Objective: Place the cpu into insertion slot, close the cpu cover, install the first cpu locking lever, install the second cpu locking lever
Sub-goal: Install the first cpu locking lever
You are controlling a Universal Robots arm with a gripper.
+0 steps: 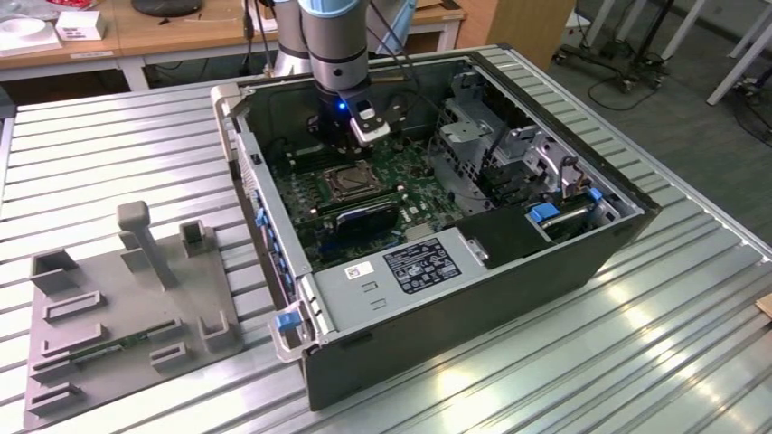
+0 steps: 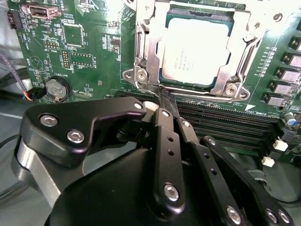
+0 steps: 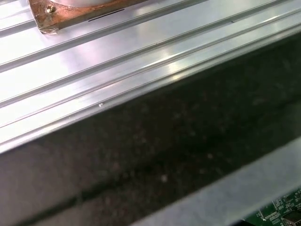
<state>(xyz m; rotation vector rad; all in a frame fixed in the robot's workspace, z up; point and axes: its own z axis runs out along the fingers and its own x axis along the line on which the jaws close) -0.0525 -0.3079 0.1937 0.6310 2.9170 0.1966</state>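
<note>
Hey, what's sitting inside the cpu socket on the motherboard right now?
The cpu, silver top up, sits in the insertion slot, with the cpu cover framing its edges. The contacts beneath the chip are hidden by it. The gripper is beside the socket.

silver-grey cpu, green circuit board

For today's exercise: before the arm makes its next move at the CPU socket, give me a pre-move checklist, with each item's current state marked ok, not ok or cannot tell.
1. The cpu sits in the insertion slot: ok, in the second wrist view.
2. The cpu cover is down around the chip: ok, the frame lies over its edges.
3. Both locking levers latched: cannot tell.
4. The gripper is close to the socket: ok, its tips sit at the frame's edge.
5. Tips touching the frame: cannot tell.
6. Memory slots free of the tips: ok.
</note>
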